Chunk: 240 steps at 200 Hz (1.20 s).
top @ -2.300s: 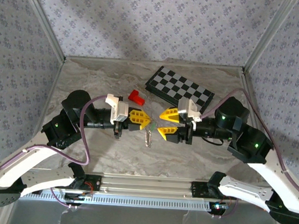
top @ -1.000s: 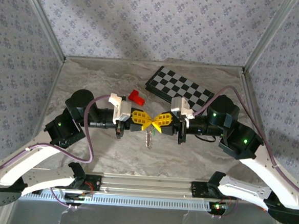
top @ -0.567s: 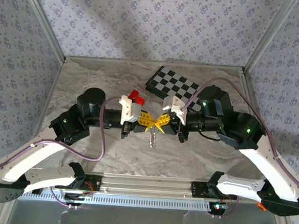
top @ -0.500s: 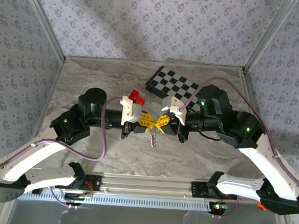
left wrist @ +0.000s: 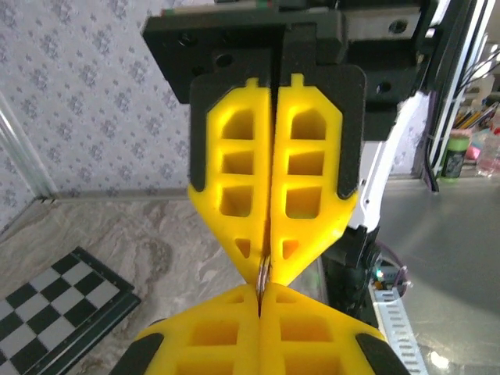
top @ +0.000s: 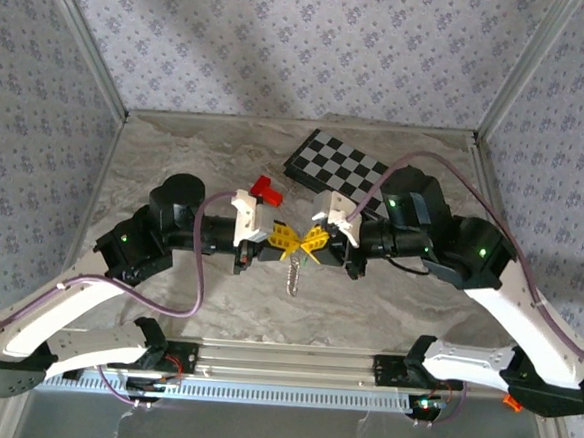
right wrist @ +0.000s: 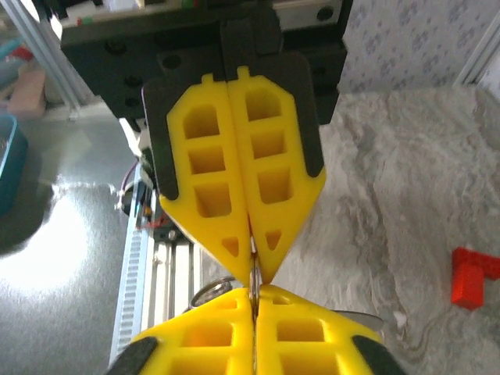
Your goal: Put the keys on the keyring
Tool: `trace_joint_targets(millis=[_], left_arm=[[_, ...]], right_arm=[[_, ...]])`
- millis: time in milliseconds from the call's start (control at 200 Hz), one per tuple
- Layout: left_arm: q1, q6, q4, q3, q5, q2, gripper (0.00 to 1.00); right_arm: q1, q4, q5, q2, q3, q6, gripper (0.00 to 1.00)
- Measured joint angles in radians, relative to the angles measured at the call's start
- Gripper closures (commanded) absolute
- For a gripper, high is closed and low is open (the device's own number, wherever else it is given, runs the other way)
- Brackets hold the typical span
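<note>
Item: keyring point(top: 293, 273), thin silvery beaded metal, hanging clear of the marble-patterned tabletop point(top: 176, 161), from the left end effector 2.3 s ago, now from the point where the two end effectors meet. Left end effector point(top: 283, 240) and right end effector point(top: 310, 241) (the right one gaped wide earlier) are ribbed yellow plastic wedges, both pinched fully closed tip to tip with a sliver of the ring's metal in each seam. Beyond: angular red block point(top: 266, 188), then a flat black-and-grey chessboard point(top: 350, 171).
</note>
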Motion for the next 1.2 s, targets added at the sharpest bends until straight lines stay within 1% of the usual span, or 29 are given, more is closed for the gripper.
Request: trace_joint_targets(millis=[90, 210, 425, 540, 610, 720, 785, 850, 945, 1005, 1089, 1199], left_arm=[[-0.002, -0.021, 0.052, -0.001, 0.009, 0.000, 1.00], [-0.002, -0.055, 0.143, -0.014, 0.037, 0.000, 1.00], [-0.002, -0.097, 0.229, -0.031, 0.066, 0.000, 1.00], [-0.002, -0.119, 0.260, -0.051, 0.071, 0.000, 1.00], [-0.002, -0.130, 0.278, -0.065, 0.074, 0.000, 1.00], [-0.002, -0.141, 0.296, -0.079, 0.084, -0.003, 1.00], [-0.001, -0.146, 0.300, -0.085, 0.083, -0.009, 1.00], [-0.001, -0.150, 0.301, -0.086, 0.083, -0.014, 1.00], [-0.002, -0.151, 0.302, -0.087, 0.083, -0.015, 1.00], [-0.002, -0.151, 0.302, -0.088, 0.084, -0.016, 1.00], [-0.002, -0.151, 0.302, -0.088, 0.087, -0.016, 1.00], [-0.003, -0.151, 0.302, -0.088, 0.090, -0.016, 1.00]], right_arm=[[0.003, 0.074, 0.003, -0.064, -0.066, 0.026, 0.76], [0.002, 0.163, -0.004, -0.133, -0.127, 0.070, 0.75], [-0.005, 0.247, -0.030, -0.148, -0.151, 0.108, 0.73], [-0.007, 0.276, -0.033, -0.147, -0.163, 0.118, 0.78], [-0.007, 0.288, -0.032, -0.148, -0.167, 0.124, 0.84], [-0.014, 0.303, -0.033, -0.149, -0.178, 0.132, 0.95], [-0.013, 0.306, -0.033, -0.149, -0.180, 0.131, 0.97], [-0.013, 0.309, -0.036, -0.148, -0.180, 0.127, 0.95], [-0.013, 0.310, -0.036, -0.148, -0.180, 0.125, 0.81], [-0.013, 0.309, -0.032, -0.146, -0.180, 0.124, 0.76], [-0.013, 0.309, -0.025, -0.146, -0.180, 0.118, 0.75], [-0.013, 0.309, -0.025, -0.146, -0.180, 0.118, 0.79]])
